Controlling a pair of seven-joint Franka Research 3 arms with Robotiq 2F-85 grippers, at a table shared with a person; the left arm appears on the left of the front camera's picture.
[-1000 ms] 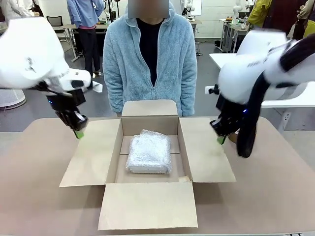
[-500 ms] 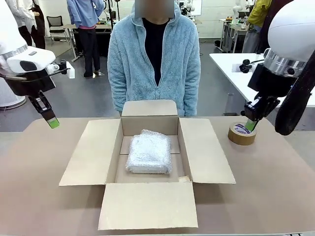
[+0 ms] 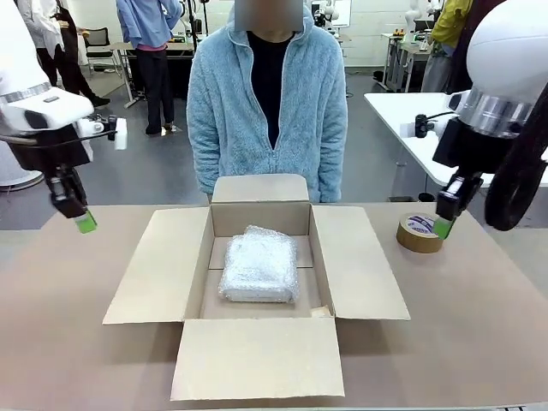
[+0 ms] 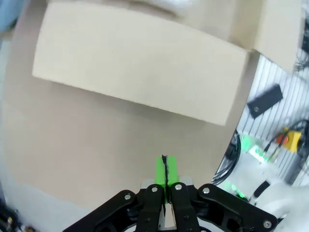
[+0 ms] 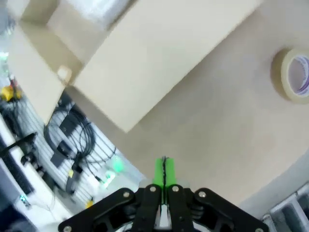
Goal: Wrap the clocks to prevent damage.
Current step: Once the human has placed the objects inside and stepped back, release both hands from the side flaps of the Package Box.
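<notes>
Front view: at the far left, the left gripper [image 3: 86, 224] hangs above the left end of the brown table [image 3: 51, 342]. Its green pads are pressed together with nothing between them, and it is well apart from the cardboard box [image 3: 158, 265]. The box sits open in the middle of the table with all four flaps spread outward. The bubble-wrapped bundle [image 3: 259, 264] lies flat on the box floor, whitish and pillow-like, roughly centred and much smaller than the box. A person [image 3: 267, 94] in a light blue fleece jacket stands just behind the far flap, with no hands in view. To the right of the box, a brown tape roll [image 3: 419, 233] lies flat on the table. The right gripper [image 3: 443, 227] hangs tips down at the roll's right edge, its fingers closed and empty; it is well above the table and does not touch the roll. In the left wrist view, the left gripper [image 4: 165, 166] shows its two green pads meeting along a thin dark line above bare table [image 4: 87, 159], with a box flap [image 4: 135, 63] farther ahead. In the right wrist view, the right gripper [image 5: 164, 169] is likewise closed on nothing. A box flap [image 5: 159, 53] lies ahead of it to the left, and the tape roll [image 5: 295, 75] is at the picture's right edge.
</notes>
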